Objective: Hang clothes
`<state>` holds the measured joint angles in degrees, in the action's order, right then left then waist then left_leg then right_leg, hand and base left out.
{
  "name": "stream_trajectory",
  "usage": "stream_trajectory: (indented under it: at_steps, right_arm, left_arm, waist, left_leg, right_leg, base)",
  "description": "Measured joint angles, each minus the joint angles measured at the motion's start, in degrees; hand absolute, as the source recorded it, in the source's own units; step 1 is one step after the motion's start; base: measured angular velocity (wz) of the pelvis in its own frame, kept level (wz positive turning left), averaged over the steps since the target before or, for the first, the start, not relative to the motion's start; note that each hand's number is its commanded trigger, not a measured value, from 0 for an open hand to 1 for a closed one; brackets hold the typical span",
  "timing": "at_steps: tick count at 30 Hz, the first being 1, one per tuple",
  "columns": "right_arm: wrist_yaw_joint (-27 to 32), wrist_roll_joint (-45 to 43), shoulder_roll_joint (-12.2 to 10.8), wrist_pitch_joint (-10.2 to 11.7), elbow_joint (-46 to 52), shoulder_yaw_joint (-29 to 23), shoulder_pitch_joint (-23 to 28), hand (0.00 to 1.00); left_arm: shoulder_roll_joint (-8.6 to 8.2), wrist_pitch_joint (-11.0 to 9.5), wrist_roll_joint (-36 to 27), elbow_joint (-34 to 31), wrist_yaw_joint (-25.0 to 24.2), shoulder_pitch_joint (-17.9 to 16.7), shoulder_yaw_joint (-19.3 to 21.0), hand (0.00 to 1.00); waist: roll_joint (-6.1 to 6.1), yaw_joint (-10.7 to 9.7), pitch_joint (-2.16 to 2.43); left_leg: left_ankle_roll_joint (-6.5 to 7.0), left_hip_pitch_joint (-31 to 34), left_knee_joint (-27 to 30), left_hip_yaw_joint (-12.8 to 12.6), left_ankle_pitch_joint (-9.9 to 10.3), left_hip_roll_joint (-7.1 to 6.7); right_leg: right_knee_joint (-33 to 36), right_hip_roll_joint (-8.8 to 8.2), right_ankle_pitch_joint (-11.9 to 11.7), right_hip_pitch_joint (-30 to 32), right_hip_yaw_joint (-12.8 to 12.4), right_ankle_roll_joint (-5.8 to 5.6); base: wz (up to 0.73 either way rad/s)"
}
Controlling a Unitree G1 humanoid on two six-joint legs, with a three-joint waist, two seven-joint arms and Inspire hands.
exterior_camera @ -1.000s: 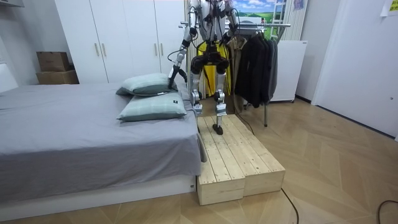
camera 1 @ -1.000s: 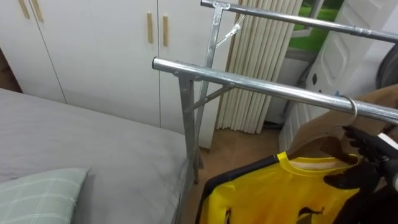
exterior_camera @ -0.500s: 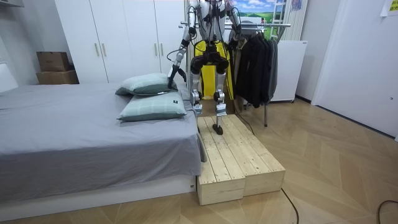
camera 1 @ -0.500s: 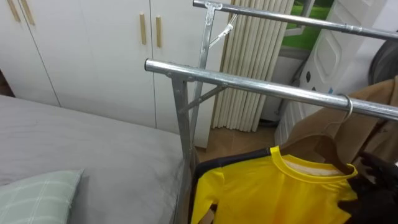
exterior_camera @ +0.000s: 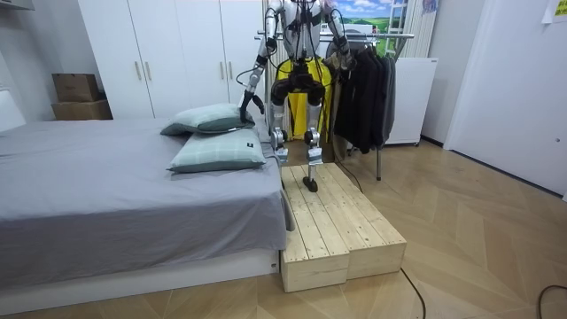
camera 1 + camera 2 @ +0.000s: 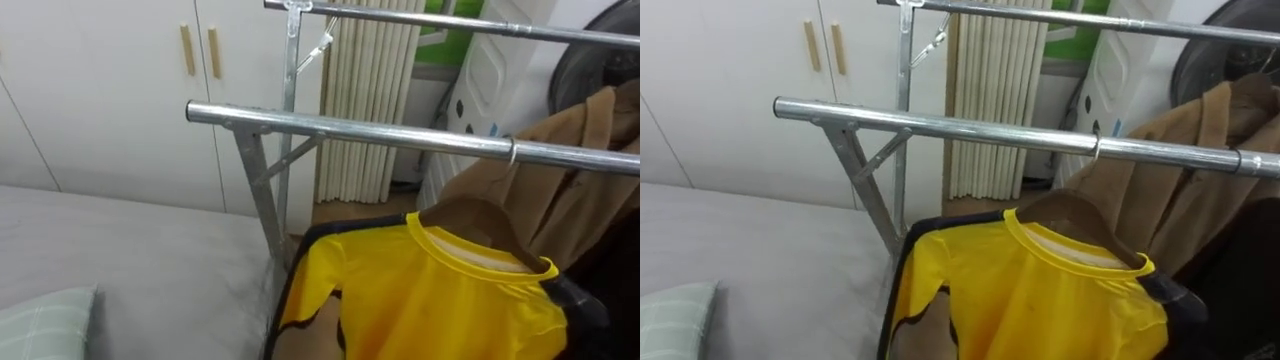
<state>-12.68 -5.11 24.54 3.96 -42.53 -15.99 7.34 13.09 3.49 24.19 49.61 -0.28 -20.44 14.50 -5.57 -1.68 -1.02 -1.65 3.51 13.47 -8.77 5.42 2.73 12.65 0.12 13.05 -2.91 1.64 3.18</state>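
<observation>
A yellow shirt (image 6: 440,300) with dark trim hangs on a wooden hanger (image 6: 470,213). The hanger's metal hook (image 6: 512,152) sits over the lower steel rail (image 6: 340,125) of the clothes rack. No hand touches the shirt. In the room view I stand on a wooden platform (image 5: 341,221), facing the rack, and the yellow shirt (image 5: 322,89) shows in front of my legs. My left hand (image 5: 244,111) hangs low beside the pillows. My right arm is lifted towards the rack, and its hand is lost against the dark clothes.
A brown coat (image 6: 580,170) hangs just right of the shirt on a second rail (image 6: 450,22), which runs above and behind. The grey bed (image 6: 120,260) with a pillow (image 6: 40,320) lies to my left, and white wardrobes (image 6: 100,90) stand behind it. Dark clothes (image 5: 363,89) fill the rack's right.
The dark right hand that was at the shirt's right shoulder by the hanger has drawn away out of the eye view. The shirt hangs free. The camera has turned right.
</observation>
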Motion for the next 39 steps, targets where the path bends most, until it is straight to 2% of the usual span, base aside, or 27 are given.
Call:
stream_trajectory:
  at_steps: [4, 8, 11, 14, 17, 19, 26, 32, 39]
  right_arm:
    - [0.26, 0.32, -1.91, 0.27, 0.01, -0.04, 3.42, 0.00]
    - [0.81, 0.86, -6.28, 0.71, -0.77, 0.02, 6.18, 0.00]
    - [1.04, 3.36, -9.19, 2.30, -2.96, 0.30, 7.39, 0.00]
    - [2.18, 7.88, -11.73, 2.92, -5.45, 1.20, 7.88, 0.00]
    - [2.16, 13.50, -13.95, 3.68, -9.26, 1.24, 8.07, 0.00]
    - [1.76, 17.75, -15.38, 3.76, -12.41, 1.48, 7.91, 0.00]
    - [0.94, 20.69, -17.21, 4.13, -22.86, 2.49, 5.89, 0.00]
    - [2.53, 20.55, -17.89, 4.18, -24.89, 3.66, 5.18, 0.00]
    - [3.04, 20.22, -18.04, 4.18, -25.86, 7.09, 1.75, 0.00]
  left_arm:
    - [-0.74, -1.45, -0.29, 0.43, 0.78, 0.00, 0.00, 0.00]
    - [-0.97, -3.04, -3.90, 3.75, 1.46, 0.83, -0.17, 0.00]
    - [-1.05, -3.72, -5.66, 5.87, 1.68, 1.13, -1.35, 0.00]
    - [-1.17, -4.37, -8.35, 9.18, 2.08, 1.93, -2.48, 0.00]
    - [-1.70, -5.44, -8.92, 12.34, 2.40, 3.14, -2.43, 0.00]
    - [-2.31, -5.50, -8.97, 13.54, 2.51, 3.94, -2.45, 0.00]
    - [-3.24, -6.00, -9.11, 15.75, 3.80, 4.85, -2.54, 0.00]
    - [-4.45, -6.17, -9.14, 16.61, 5.05, 5.35, -3.02, 0.00]
    - [-4.87, -6.27, -14.57, 18.67, 4.42, 6.99, -3.73, 0.00]
  waist:
    - [0.25, -0.10, 0.04]
    - [0.58, -0.25, 0.17]
    - [1.59, -0.12, 0.13]
    - [2.72, -0.49, 0.60]
    - [3.44, -0.80, 0.50]
    - [3.57, -0.86, 0.28]
    - [3.96, -1.00, 0.58]
    - [4.44, -1.02, 0.47]
    - [5.25, -0.84, 0.48]
  left_leg:
    - [0.00, -0.33, -0.15, -0.85, 0.58, 0.05]
    - [-0.05, -0.39, 0.02, -1.22, 1.08, 0.10]
    - [-0.19, -0.98, -0.04, -2.35, 1.59, 0.45]
    - [-0.22, -1.27, -0.04, -2.93, 1.69, 0.56]
    - [-0.22, -1.34, -0.08, -3.07, 1.69, 0.58]
    - [-0.19, -1.31, -0.08, -3.12, 1.72, 0.57]
    - [-0.19, -1.32, -0.06, -2.80, 1.72, 0.54]
    - [-0.16, -1.28, 0.04, -2.99, 1.75, 0.49]
    - [-0.09, -1.18, -0.02, -2.74, 1.79, 0.34]
  right_leg:
    - [-0.02, 0.01, 0.19, 0.07, -0.97, -0.28]
    - [-0.05, 0.00, 0.07, 0.04, -1.13, -0.16]
    - [-0.07, 0.11, 0.06, -0.02, -1.94, -0.18]
    - [-0.02, 0.11, 0.06, -0.07, -2.43, -0.18]
    - [-0.02, 0.17, 0.09, 0.01, -2.77, -0.20]
    - [-0.10, 0.14, 0.16, 0.03, -2.83, -0.31]
    - [-0.03, 0.16, 0.12, 0.00, -2.79, -0.27]
    - [-0.06, 0.15, 0.13, 0.04, -2.90, -0.27]
    - [-0.53, -0.02, 0.12, -0.06, -2.37, -0.37]
  base:
    - [-0.12]
    - [-0.05]
    - [-0.17]
    - [-0.14]
    - [-0.03]
    - [0.00]
    - [0.00]
    - [0.00]
    - [0.01]
